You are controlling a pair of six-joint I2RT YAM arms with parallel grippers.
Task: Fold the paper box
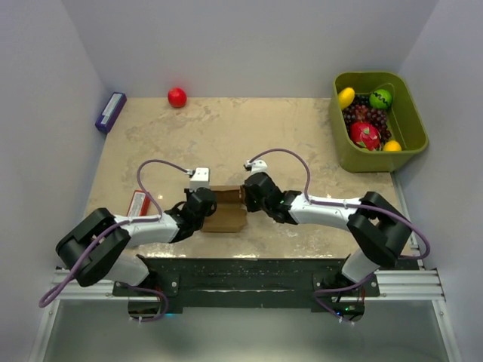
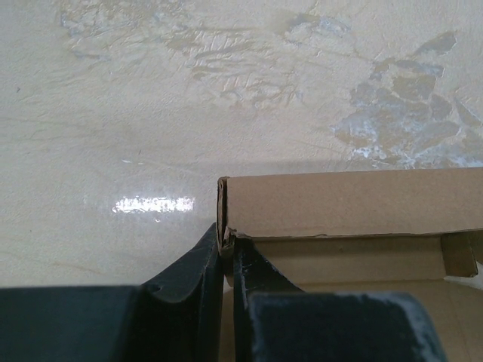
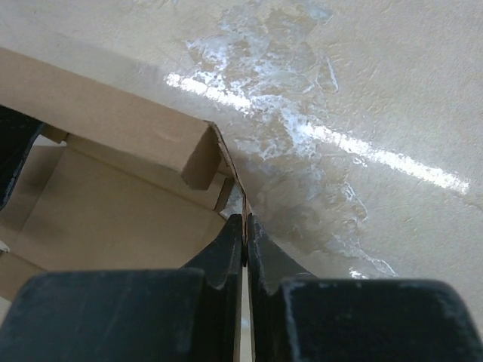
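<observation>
Two robot arms meet over a half-folded paper box (image 1: 225, 211) near the front middle of a mottled beige table (image 1: 249, 136). The box lies flat on its base between the two wrists, with its far wall standing upright and its inside open to the camera above.

The left gripper (image 1: 207, 202) comes in from the box's left side. In the left wrist view its fingers (image 2: 198, 264) are pressed together on the left end of the box (image 2: 347, 204), with the thin cardboard edge caught between them just under the upright wall's corner, so the left gripper (image 2: 227, 247) is clamped on the box.

The right gripper (image 1: 247, 194) comes in from the opposite side. In the right wrist view its fingers (image 3: 226, 249) are drawn tight, with only a sliver between them. The thin right-hand wall of the box (image 3: 113, 219) runs down into that sliver, so the right gripper (image 3: 244, 221) is pinching the box too.

A flat red packet (image 1: 136, 204) lies just beside the left arm. Well apart at the back are a purple-blue box (image 1: 110, 111), a red ball (image 1: 176, 96) and a green bin (image 1: 413, 113) of fruit.
</observation>
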